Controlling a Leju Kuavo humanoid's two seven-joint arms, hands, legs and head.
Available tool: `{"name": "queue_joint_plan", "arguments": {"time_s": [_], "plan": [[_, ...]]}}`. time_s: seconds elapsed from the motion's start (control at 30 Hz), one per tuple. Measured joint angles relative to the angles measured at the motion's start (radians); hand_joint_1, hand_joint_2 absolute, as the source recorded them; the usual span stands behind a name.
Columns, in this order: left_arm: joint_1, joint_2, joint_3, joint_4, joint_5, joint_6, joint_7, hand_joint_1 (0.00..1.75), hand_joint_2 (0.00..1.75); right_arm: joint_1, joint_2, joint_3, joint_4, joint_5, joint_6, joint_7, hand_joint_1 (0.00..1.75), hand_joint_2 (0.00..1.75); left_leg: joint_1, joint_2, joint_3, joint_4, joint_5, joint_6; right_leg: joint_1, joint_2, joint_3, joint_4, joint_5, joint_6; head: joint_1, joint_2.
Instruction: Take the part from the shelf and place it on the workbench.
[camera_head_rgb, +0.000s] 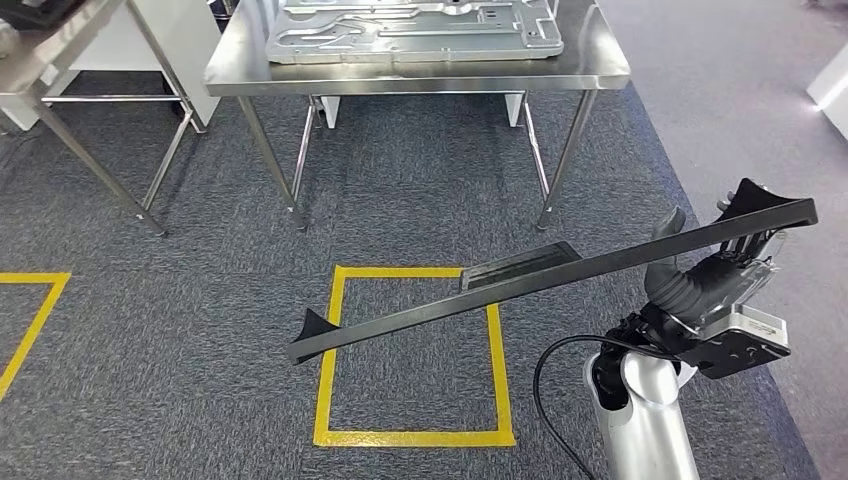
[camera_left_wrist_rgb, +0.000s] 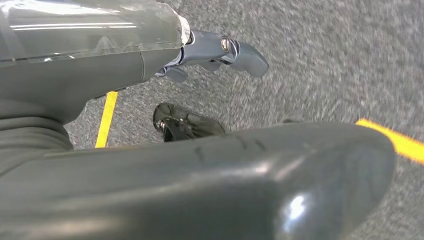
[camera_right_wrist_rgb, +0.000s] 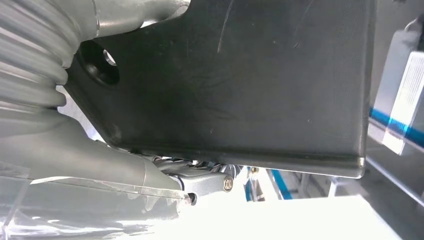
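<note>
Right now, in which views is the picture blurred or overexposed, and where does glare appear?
Head view: sharp and evenly lit, the part in the right hand clear, mild glare on the workbench. Left wrist view: carpet smeared by blur, a small highlight on the left hand. Right wrist view: white area below the part overexposed, the background out of focus.

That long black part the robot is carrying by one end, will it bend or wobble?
Probably stiff: the long black part runs straight though the right hand grips just one end. It may swing or tip, since most of its length hangs out unsupported. It looks thin, so likely fairly light.
</note>
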Motion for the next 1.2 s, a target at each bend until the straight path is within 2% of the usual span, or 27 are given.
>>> {"name": "queue_joint_plan", "arguments": {"time_s": [0.03, 0.07, 0.1, 0.13, 0.17, 0.23, 0.27, 0.3, 0.33, 0.37, 0.43, 0.47, 0.5, 0.53, 0.57, 0.63, 0.7, 0.77, 0.87, 0.93, 1.0, 1.03, 1.07, 1.1, 1.13, 1.17, 1.2], "plan": [[0.001, 0.0, 0.0, 0.0, 0.0, 0.0, 0.0, 0.0, 0.0, 0.0, 0.0, 0.0, 0.003, -0.001, 0.0, 0.0, 1.75, 1.75, 0.0, -0.001, -0.02, 0.011, 0.001, 0.0, 0.001, 0.016, 0.004, 0.0, -0.003, 0.0, 0.0, 0.0], [0.001, 0.0, 0.0, 0.0, 0.001, 0.0, 0.0, 0.0, 0.0, 0.0, 0.0, 0.0, 0.006, -0.002, -0.001, 0.0, 1.75, 1.75, 0.0, -0.004, -0.024, -0.014, 0.027, 0.002, 0.001, 0.032, 0.009, 0.0, -0.006, 0.001, 0.0, 0.0], [0.002, 0.0, 0.0, 0.0, 0.001, 0.0, 0.0, 0.0, 0.0, -0.001, 0.0, 0.0, 0.009, -0.004, -0.001, 0.0, 1.75, 1.75, 0.0, -0.012, -0.012, -0.071, 0.075, 0.006, 0.001, 0.047, 0.015, 0.001, -0.009, 0.003, 0.0, 0.0], [0.002, 0.0, 0.001, 0.0, 0.002, 0.0, 0.0, 0.0, 0.0, -0.002, 0.0, 0.0, 0.012, -0.009, 0.0, 0.0, 1.75, 1.75, 0.0, -0.032, 0.006, -0.137, 0.125, 0.012, 0.001, 0.06, 0.02, 0.001, -0.011, 0.005, 0.0, 0.0], [0.002, 0.001, 0.002, 0.0, 0.002, 0.0, 0.001, 0.0, 0.0, -0.005, 0.0, 0.0, 0.016, -0.017, 0.002, 0.0, 1.75, 1.75, -0.001, -0.055, 0.019, -0.192, 0.15, 0.019, 0.0, 0.073, 0.022, 0.001, -0.012, 0.009, 0.0, 0.0], [0.001, 0.002, 0.006, 0.0, 0.002, 0.0, 0.005, 0.0, 0.0, -0.011, 0.0, -0.001, 0.031, -0.039, 0.004, 0.001, 1.75, 1.75, -0.004, -0.088, 0.031, -0.241, 0.162, 0.031, -0.004, 0.097, 0.018, 0.002, -0.013, 0.021, 0.0, 0.0], [0.001, 0.002, 0.009, 0.0, 0.002, 0.0, 0.008, 0.0, 0.0, -0.014, 0.0, -0.001, 0.039, -0.046, 0.002, 0.001, 1.75, 1.75, -0.006, -0.087, 0.031, -0.243, 0.159, 0.037, -0.006, 0.109, 0.015, 0.002, -0.013, 0.029, 0.0, 0.0], [0.0, 0.001, 0.011, 0.0, 0.002, 0.0, 0.009, 0.0, 0.0, -0.018, 0.0, -0.001, 0.048, -0.05, -0.002, 0.001, 1.75, 1.75, -0.003, -0.079, 0.037, -0.248, 0.173, 0.043, -0.005, 0.119, 0.014, 0.001, -0.014, 0.036, 0.0, 0.0], [-0.001, 0.0, 0.012, 0.0, 0.001, 0.0, 0.01, 0.0, 0.0, -0.021, -0.002, -0.001, 0.057, -0.051, -0.005, 0.001, 1.75, 1.75, 0.0, -0.07, 0.042, -0.256, 0.186, 0.049, -0.003, 0.11, 0.014, 0.005, -0.017, 0.042, 0.0, 0.0], [-0.003, -0.001, 0.014, 0.0, -0.001, 0.0, 0.01, 0.0, 0.0, -0.029, -0.004, -0.002, 0.067, -0.053, -0.008, 0.001, 1.75, 1.75, 0.003, -0.06, 0.049, -0.264, 0.191, 0.054, -0.001, 0.087, 0.007, 0.021, -0.028, 0.046, 0.001, 0.0], [-0.005, -0.002, 0.016, 0.0, -0.006, 0.0, 0.011, 0.0, 0.0, -0.051, -0.009, -0.002, 0.094, -0.052, -0.007, 0.001, 1.75, 1.75, 0.003, -0.043, 0.056, -0.274, 0.194, 0.061, 0.001, 0.016, -0.038, 0.112, -0.078, 0.054, 0.002, 0.0], [-0.004, -0.001, 0.016, 0.0, -0.008, 0.0, 0.012, 0.0, 0.0, -0.061, -0.011, 0.0, 0.111, -0.05, -0.006, 0.001, 1.75, 1.75, 0.002, -0.036, 0.057, -0.274, 0.193, 0.063, -0.001, -0.008, -0.073, 0.178, -0.107, 0.058, 0.003, 0.0], [-0.003, -0.001, 0.017, 0.0, -0.01, 0.0, 0.014, 0.0, 0.0, -0.068, -0.014, 0.002, 0.129, -0.045, -0.004, 0.001, 1.75, 1.75, 0.002, -0.029, 0.057, -0.274, 0.191, 0.064, -0.005, -0.02, -0.103, 0.234, -0.124, 0.061, 0.003, 0.0], [-0.002, -0.001, 0.017, 0.0, -0.013, -0.001, 0.016, 0.0, 0.0, -0.072, -0.017, 0.004, 0.147, -0.038, -0.003, 0.002, 1.75, 1.75, 0.001, -0.023, 0.059, -0.274, 0.188, 0.063, -0.009, -0.025, -0.119, 0.261, -0.124, 0.065, 0.003, 0.0], [-0.002, -0.001, 0.017, 0.0, -0.016, -0.002, 0.018, 0.0, 0.0, -0.078, -0.023, 0.008, 0.163, -0.028, -0.002, 0.006, 1.75, 1.75, 0.002, -0.019, 0.063, -0.273, 0.184, 0.062, -0.012, -0.027, -0.116, 0.25, -0.105, 0.067, 0.003, 0.0], [0.0, -0.001, 0.017, 0.0, -0.025, -0.005, 0.02, 0.0, 0.0, -0.099, -0.041, 0.021, 0.195, 0.004, 0.008, 0.031, 1.75, 1.75, 0.002, -0.013, 0.074, -0.273, 0.174, 0.056, -0.017, -0.032, -0.055, 0.127, -0.035, 0.068, 0.003, 0.0], [-0.001, -0.001, 0.017, 0.0, -0.033, -0.01, 0.021, 0.0, 0.0, -0.13, -0.062, 0.036, 0.227, 0.042, 0.027, 0.068, 1.75, 1.75, -0.002, -0.008, 0.081, -0.272, 0.164, 0.046, -0.012, -0.037, 0.003, 0.015, -0.002, 0.063, 0.003, 0.0], [-0.003, 0.0, 0.017, 0.0, -0.038, -0.014, 0.021, 0.0, 0.0, -0.158, -0.082, 0.048, 0.257, 0.068, 0.049, 0.094, 1.75, 1.75, -0.005, -0.005, 0.085, -0.274, 0.156, 0.034, -0.006, -0.036, 0.017, -0.009, -0.01, 0.052, 0.003, 0.0], [-0.006, 0.001, 0.017, 0.0, -0.041, -0.017, 0.021, 0.0, 0.0, -0.188, -0.101, 0.059, 0.286, 0.079, 0.068, 0.111, 1.75, 1.75, -0.002, -0.003, 0.091, -0.259, 0.138, 0.019, -0.009, -0.033, 0.031, -0.014, -0.021, 0.031, 0.002, 0.0], [-0.006, 0.003, 0.017, 0.0, -0.042, -0.017, 0.022, 0.0, 0.0, -0.206, -0.106, 0.067, 0.301, 0.083, 0.077, 0.115, 1.75, 1.75, 0.0, -0.003, 0.045, -0.163, 0.098, 0.013, -0.011, -0.033, 0.048, -0.018, -0.032, 0.019, 0.002, 0.0], [-0.004, 0.003, 0.017, 0.0, -0.041, -0.015, 0.024, 0.0, 0.0, -0.221, -0.11, 0.075, 0.319, 0.089, 0.088, 0.118, 1.75, 1.75, 0.0, -0.004, -0.046, -0.016, 0.053, 0.01, -0.007, -0.031, 0.062, -0.017, -0.046, 0.011, 0.002, 0.0], [-0.002, 0.003, 0.017, 0.0, -0.041, -0.014, 0.025, 0.0, 0.0, -0.226, -0.112, 0.079, 0.328, 0.092, 0.094, 0.121, 1.75, 1.75, -0.001, -0.004, -0.081, 0.028, 0.052, 0.011, -0.004, -0.029, 0.071, -0.017, -0.054, 0.009, 0.002, 0.0], [-0.001, 0.003, 0.017, 0.0, -0.041, -0.012, 0.027, 0.0, 0.0, -0.23, -0.113, 0.083, 0.336, 0.093, 0.099, 0.124, 1.75, 1.75, -0.001, -0.004, -0.099, 0.035, 0.074, 0.014, -0.002, -0.026, 0.082, -0.017, -0.062, 0.009, 0.002, 0.0], [0.0, 0.003, 0.017, 0.0, -0.041, -0.01, 0.027, 0.0, 0.0, -0.235, -0.113, 0.087, 0.342, 0.093, 0.102, 0.126, 1.75, 1.75, -0.003, -0.004, -0.097, -0.002, 0.118, 0.02, 0.001, -0.023, 0.095, -0.017, -0.072, 0.009, 0.002, 0.0], [0.001, 0.003, 0.017, 0.0, -0.041, -0.009, 0.028, 0.0, 0.0, -0.241, -0.114, 0.09, 0.347, 0.094, 0.104, 0.128, 1.75, 1.75, -0.006, -0.005, -0.079, -0.07, 0.174, 0.028, 0.002, -0.021, 0.11, -0.017, -0.082, 0.011, 0.002, 0.0], [0.002, 0.005, 0.017, 0.0, -0.041, -0.008, 0.028, 0.0, 0.0, -0.247, -0.114, 0.094, 0.352, 0.094, 0.105, 0.129, 1.75, 1.75, -0.01, -0.006, -0.057, -0.133, 0.215, 0.038, 0.005, -0.02, 0.122, -0.018, -0.093, 0.013, 0.002, 0.0], [0.002, 0.006, 0.017, 0.0, -0.041, -0.007, 0.028, 0.0, 0.0, -0.253, -0.114, 0.096, 0.358, 0.094, 0.106, 0.129, 1.75, 1.75, -0.015, -0.007, -0.035, -0.188, 0.24, 0.047, 0.006, -0.018, 0.131, -0.018, -0.101, 0.017, 0.002, 0.0]]}}
